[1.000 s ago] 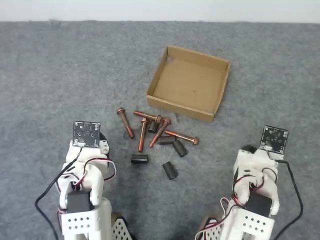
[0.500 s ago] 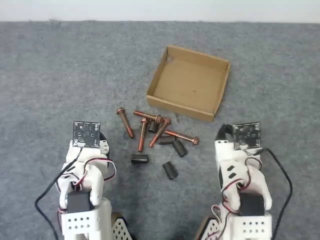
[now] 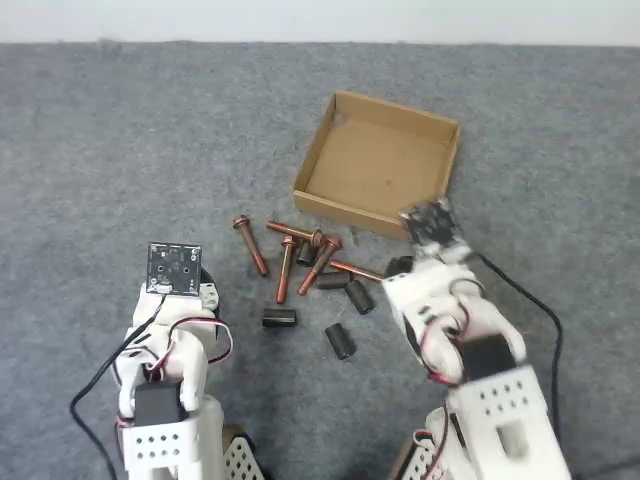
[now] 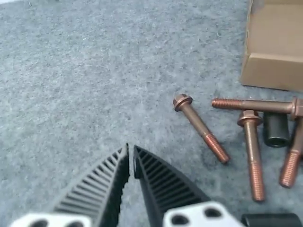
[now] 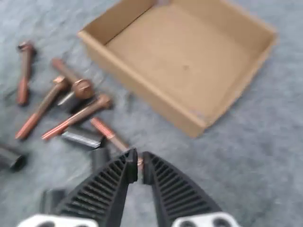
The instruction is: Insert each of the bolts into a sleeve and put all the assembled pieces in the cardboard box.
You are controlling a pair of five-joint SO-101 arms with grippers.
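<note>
While nothing is assembled yet, the step in hand looks like the first bolt pick. Five bolts [image 3: 285,268] fan out on the grey mat [image 3: 120,150], with black sleeves [image 3: 340,341] mixed in and loose at their 6 o'clock. At their 12 o'clock sits the cardboard box [image 3: 350,212], no pieces in it.

At the 3 o'clock edge hangs the right gripper [image 5: 137,164]. Its jaws are pressed nearly together and hold nothing, tips right above the head end of the outermost bolt [image 5: 108,134]. At 9 o'clock the left gripper [image 4: 131,158] is likewise almost closed and empty; nearest to it is the lone bolt [image 4: 201,127].

My take for a clean pick:
- Spread the right jaws before descending.
- Straddle the shank across its axis, not along it.
- Grab near the head, so the threaded end is free for insertion.
- That bolt lies just beside a sleeve [image 5: 81,137], so come straight down to avoid nudging it.
- The left gripper could take a loose sleeve at 6 o'clock, bore turned toward the bolt.

Risks: the mat may snag the tips, and the bolt can roll.
</note>
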